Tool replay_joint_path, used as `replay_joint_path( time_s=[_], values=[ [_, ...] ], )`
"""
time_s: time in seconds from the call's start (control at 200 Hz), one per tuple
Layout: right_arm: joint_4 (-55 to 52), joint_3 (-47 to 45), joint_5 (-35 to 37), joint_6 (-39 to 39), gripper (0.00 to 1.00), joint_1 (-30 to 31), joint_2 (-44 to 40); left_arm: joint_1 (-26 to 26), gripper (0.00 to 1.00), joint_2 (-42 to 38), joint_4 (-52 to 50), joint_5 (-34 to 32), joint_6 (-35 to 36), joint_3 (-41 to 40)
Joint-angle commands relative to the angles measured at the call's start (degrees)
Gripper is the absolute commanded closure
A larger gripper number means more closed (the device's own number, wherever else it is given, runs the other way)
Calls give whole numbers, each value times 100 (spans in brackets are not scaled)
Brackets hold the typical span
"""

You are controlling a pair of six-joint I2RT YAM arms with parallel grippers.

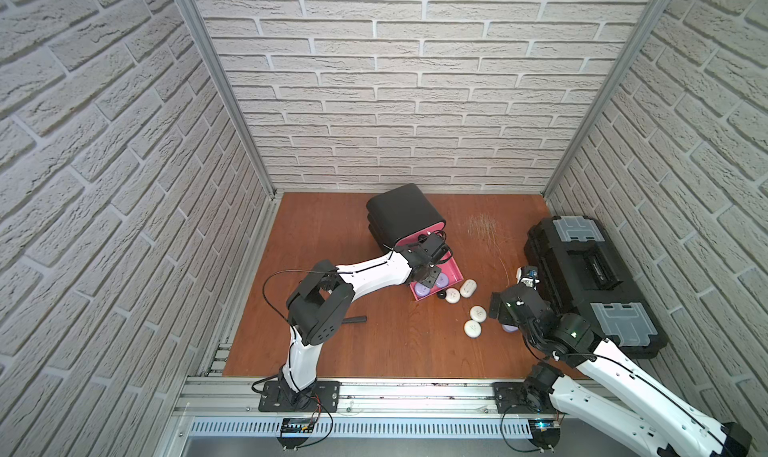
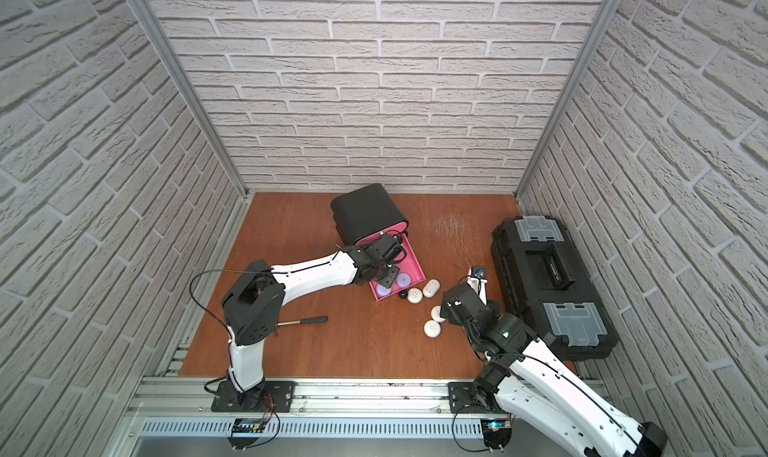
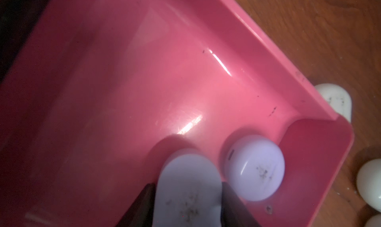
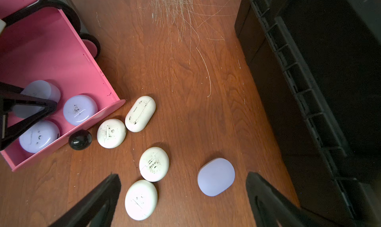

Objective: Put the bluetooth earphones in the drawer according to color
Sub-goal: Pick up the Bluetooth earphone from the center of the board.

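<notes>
The left gripper (image 3: 188,195) is reaching into the open pink drawer (image 4: 61,61), which is sticking out of the black cabinet (image 1: 401,212). Its jaws are opening on both sides of a lavender case (image 4: 39,89) that is tilting up on end near the drawer's front. A second lavender case (image 4: 80,110) and a third lavender case (image 4: 39,136) are lying flat in the drawer just beside it.

The right gripper (image 4: 183,175) is hovering over the table (image 4: 185,81) outside the drawer's front. Its jaws are spreading wide and touching nothing, and a loose lavender case (image 4: 216,176) is lying between the fingers. Four white cases (image 4: 111,133) are lying near the drawer's front.
</notes>
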Motion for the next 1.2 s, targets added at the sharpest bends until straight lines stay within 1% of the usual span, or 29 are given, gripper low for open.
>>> replay_joint_path(
  time_s=[0.0, 0.135, 0.265, 0.54, 0.705, 0.8, 0.875, 0.99, 1.025, 1.11, 1.195],
  values=[
    [248, -47, -86, -48, 1, -79, 68, 59, 41, 9, -34, -146, 82, 159],
    [324, -67, -210, -50, 1, -171, 186, 55, 37, -138, -96, -275, 91, 126],
    [442, -95, -447, -70, 1, -341, 320, 66, 37, -315, -200, -460, 112, 99],
    [541, -150, -771, -161, 1, -765, 576, 62, 37, -898, -175, -716, 105, -239],
    [539, -279, -887, -84, 1, -1078, 596, 68, 37, -1332, -132, -748, 43, -538],
    [436, -341, -876, 118, 1, -1268, 605, 66, 36, -1719, 9, -554, -11, -852],
    [466, -398, -981, 125, 0, -1413, 587, 67, 29, -2080, 66, -484, -71, -1146],
    [424, -473, -1058, 293, 0, -1629, 574, 56, 23, -2722, 226, -302, -116, -1674],
    [443, -510, -1118, 338, 0, -1699, 561, 53, 18, -2911, 248, -291, -125, -1846],
    [524, -619, -1279, 484, 0, -1839, 543, 60, 2, -3347, 368, -320, -102, -2242],
    [568, -707, -1428, 628, 3, -1988, 618, 59, 2, -3716, 533, -495, -39, -2671]
  ],
)
